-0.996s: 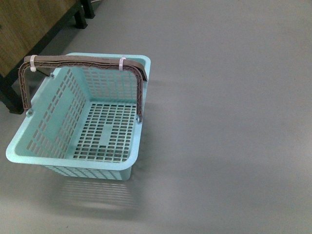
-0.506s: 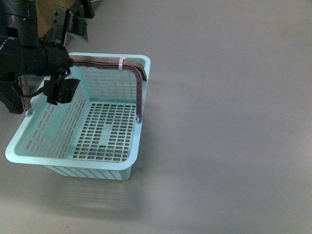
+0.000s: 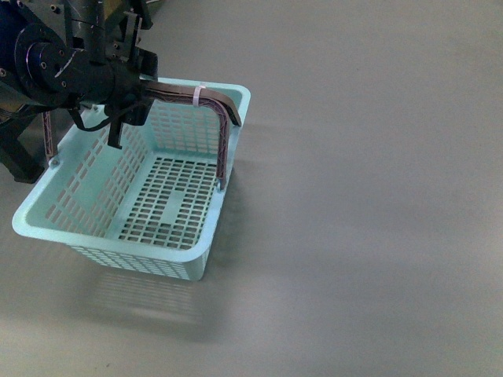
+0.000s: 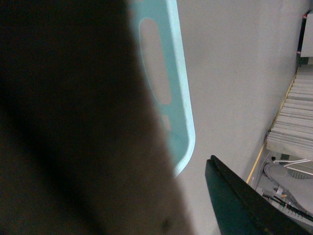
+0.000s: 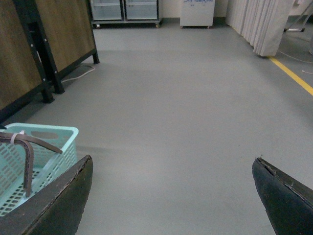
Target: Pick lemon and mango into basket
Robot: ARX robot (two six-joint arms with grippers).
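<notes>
While the basket (image 3: 134, 263) stands on the grey floor (image 3: 377, 204), well to the left in the robot's front view, the left tool (image 3: 130, 102) hangs over its far left corner, right at the brown handle (image 3: 225, 133). That handle stands raised above the far rim. A white zip-tie (image 3: 197, 96) binds it near its right bend, and its left stretch is hidden behind the black arm.

Whether the left tool is pressed onto the handle or only sits beside it, I cannot tell. The front view shows dark parts above and below the bar, and the left wrist view is mostly filled by a dark, blurred mass. Beside that mass the wrist view shows a strip of the basket's aqua rim (image 4: 180, 98) with a long slot in it. It also shows bare floor and one black finger (image 4: 244, 205) clear of the rim.

The right tool (image 5: 172, 164) is spread wide, its two dark fingers (image 5: 58, 200) well apart with only floor between them, pinching nothing. It is apart from the basket. Its camera catches one end of the basket (image 5: 49, 134), with the handle and zip-tie above it. Beyond the basket in that view stand wooden panels (image 5: 63, 29) on black legs, and a yellow line (image 5: 293, 73) runs along the floor near a pale curtain (image 5: 259, 24).
</notes>
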